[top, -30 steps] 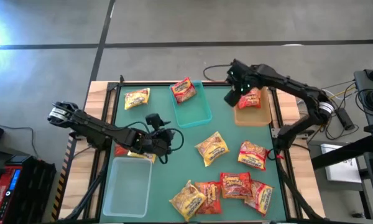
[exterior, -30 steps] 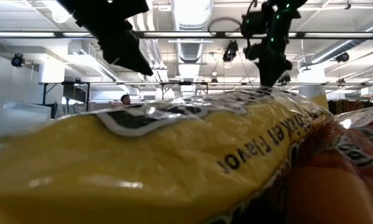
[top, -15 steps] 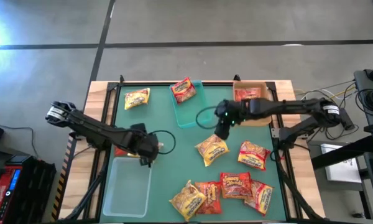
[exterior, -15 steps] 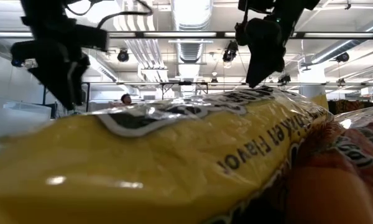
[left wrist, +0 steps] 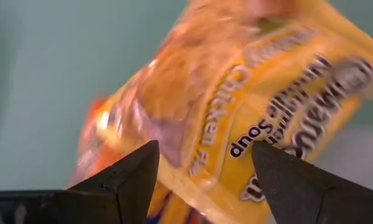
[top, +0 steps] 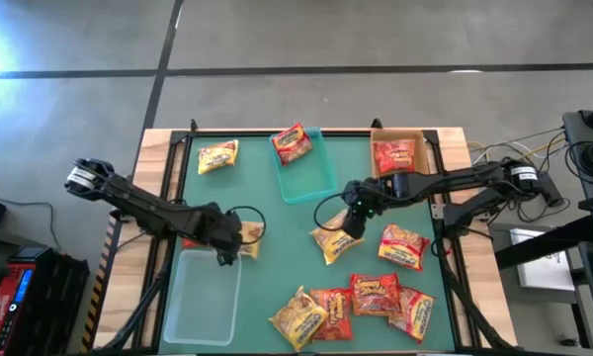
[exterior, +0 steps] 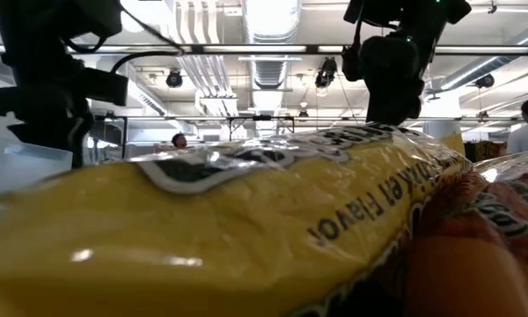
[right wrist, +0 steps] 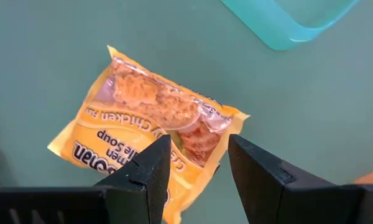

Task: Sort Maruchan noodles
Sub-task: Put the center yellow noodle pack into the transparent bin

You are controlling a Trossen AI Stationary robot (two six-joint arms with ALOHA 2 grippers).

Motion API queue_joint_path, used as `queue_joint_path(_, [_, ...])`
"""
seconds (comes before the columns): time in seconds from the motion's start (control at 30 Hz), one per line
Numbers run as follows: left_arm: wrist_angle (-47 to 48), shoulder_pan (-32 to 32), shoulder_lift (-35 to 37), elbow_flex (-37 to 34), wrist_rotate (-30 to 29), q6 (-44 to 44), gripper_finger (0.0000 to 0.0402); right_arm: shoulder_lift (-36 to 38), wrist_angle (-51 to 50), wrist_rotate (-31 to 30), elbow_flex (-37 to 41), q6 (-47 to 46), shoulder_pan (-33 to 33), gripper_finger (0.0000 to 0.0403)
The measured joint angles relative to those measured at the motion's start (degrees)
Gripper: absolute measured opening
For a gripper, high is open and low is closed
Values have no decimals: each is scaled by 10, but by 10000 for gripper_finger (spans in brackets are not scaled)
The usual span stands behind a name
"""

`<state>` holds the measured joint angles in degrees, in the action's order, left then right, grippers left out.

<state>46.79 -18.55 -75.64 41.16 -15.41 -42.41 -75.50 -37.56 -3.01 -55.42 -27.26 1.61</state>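
Bare green mat [top: 267, 222] between both tools; packet cluster [top: 361, 300] crowding the near right corner.

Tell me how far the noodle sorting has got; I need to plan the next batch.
Barely started: one red packet lies in the tan bin and one sits on the teal bin. The left gripper and right gripper, both open, each hover over a yellow packet. About seven more remain loose.
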Motion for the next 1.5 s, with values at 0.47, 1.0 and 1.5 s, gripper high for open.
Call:
queue_joint_path(0.47, [-292, 27, -1, -35, -120, 140, 242, -9, 85, 5, 0, -16, -3, 150])
queue_joint_path(1.0, [-633, -13, -20, -53, 161, 112, 242, -20, 74, 31, 19, -187, -72, 150])
queue_joint_path(1.5, [-681, 5, -95, -11, 352, 178, 242, -93, 74, 30, 23, -162, -96, 150])
